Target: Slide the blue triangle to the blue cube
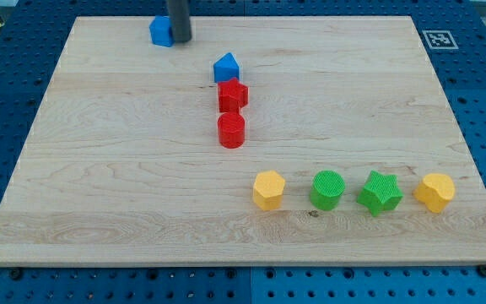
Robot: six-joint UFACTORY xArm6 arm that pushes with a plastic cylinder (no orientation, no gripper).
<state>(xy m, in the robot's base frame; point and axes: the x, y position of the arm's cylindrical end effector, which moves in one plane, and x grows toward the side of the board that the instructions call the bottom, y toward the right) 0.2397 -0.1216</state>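
One upright rod, my tip point(180, 40) touching blue cube point(161, 32), no pincer visible.

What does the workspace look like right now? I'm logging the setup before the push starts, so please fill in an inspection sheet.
Surface: wooden board, flat, resting on a blue perforated table.
Job's things: blue triangle near the top centre, touching the red block below it; blue cube at the view's top left.
Clutter: red cylinder below the red block; along the bottom, a row of yellow block, green cylinder, green star, yellow block.
Hand: none fitted; my tip sits right beside the blue cube, on its right, the side facing the blue triangle.
Cables: nothing seen.
Surroundings: a printed marker tag at the top right.
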